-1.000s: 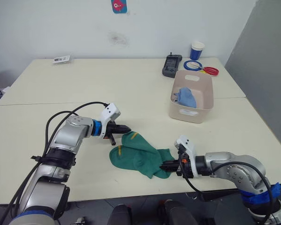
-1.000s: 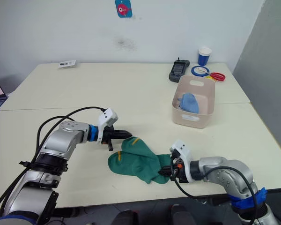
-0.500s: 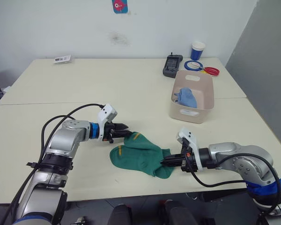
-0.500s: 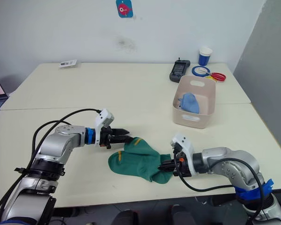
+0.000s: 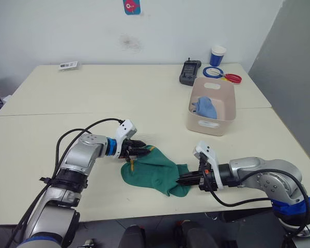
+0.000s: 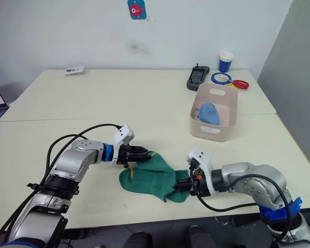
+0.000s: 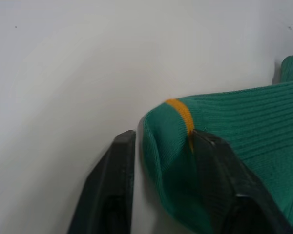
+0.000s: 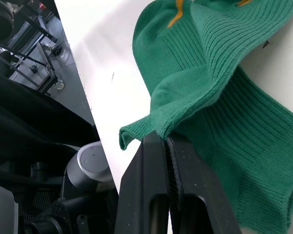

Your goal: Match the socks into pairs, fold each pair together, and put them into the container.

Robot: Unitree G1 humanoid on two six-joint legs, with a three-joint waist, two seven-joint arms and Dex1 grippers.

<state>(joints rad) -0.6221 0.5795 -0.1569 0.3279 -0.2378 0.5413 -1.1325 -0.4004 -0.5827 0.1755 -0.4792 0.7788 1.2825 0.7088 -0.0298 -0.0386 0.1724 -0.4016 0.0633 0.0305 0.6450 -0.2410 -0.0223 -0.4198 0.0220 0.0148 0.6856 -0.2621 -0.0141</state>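
Two dark green socks [image 5: 156,172] lie overlapped on the table near its front edge, each with a small yellow mark [image 7: 180,109]. My left gripper [image 5: 143,151] is open at their left end. Its fingers [image 7: 115,185] straddle the marked edge of one sock, with a gap of table showing beside the fabric. My right gripper [image 5: 183,180] is shut on the socks' right end, and its fingertips [image 8: 158,146] pinch a raised fold of the green knit. The container [image 5: 223,120], a pale pink bin, stands at the right and holds a light blue sock [image 5: 205,107].
Behind the bin stand a blue-and-white paper cup [image 5: 217,55], a black device [image 5: 189,71], a blue ring [image 5: 213,72] and a pair of red scissors [image 5: 232,78]. A small card [image 5: 68,65] lies at the far left of the table. The grey wall [image 5: 294,77] is close on the right.
My left gripper has moved right, from beside the socks onto their marked edge. Over the last half second my right gripper has kept its hold on the right end.
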